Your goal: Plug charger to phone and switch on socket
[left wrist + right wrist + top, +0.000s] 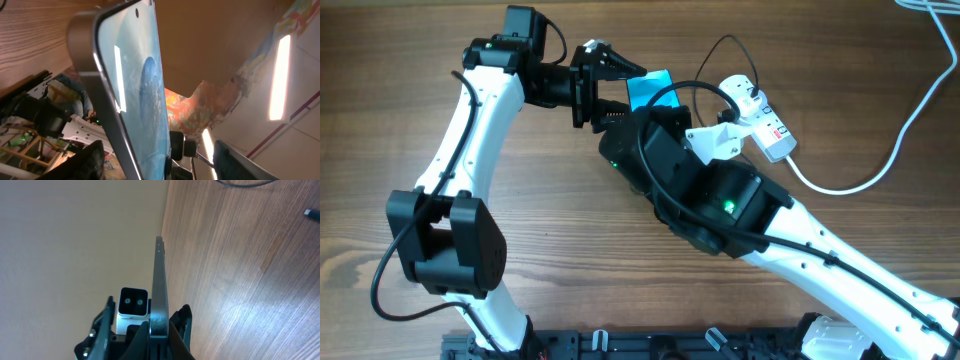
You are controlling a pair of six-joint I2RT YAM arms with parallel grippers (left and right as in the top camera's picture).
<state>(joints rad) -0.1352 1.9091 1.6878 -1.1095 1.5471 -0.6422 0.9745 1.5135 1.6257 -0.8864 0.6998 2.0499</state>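
The right claw (pixel 148 325) is clenched on the phone (pixel 648 90), holding it up on edge, and the left claw (pixel 618 60) hangs released just beside it. But the charger (pixel 312 213) tip lies loose on the wood, well apart. The phone isn't plugged in yet and the socket (pixel 765 118) sits unattended, so I'd say both steps remain.
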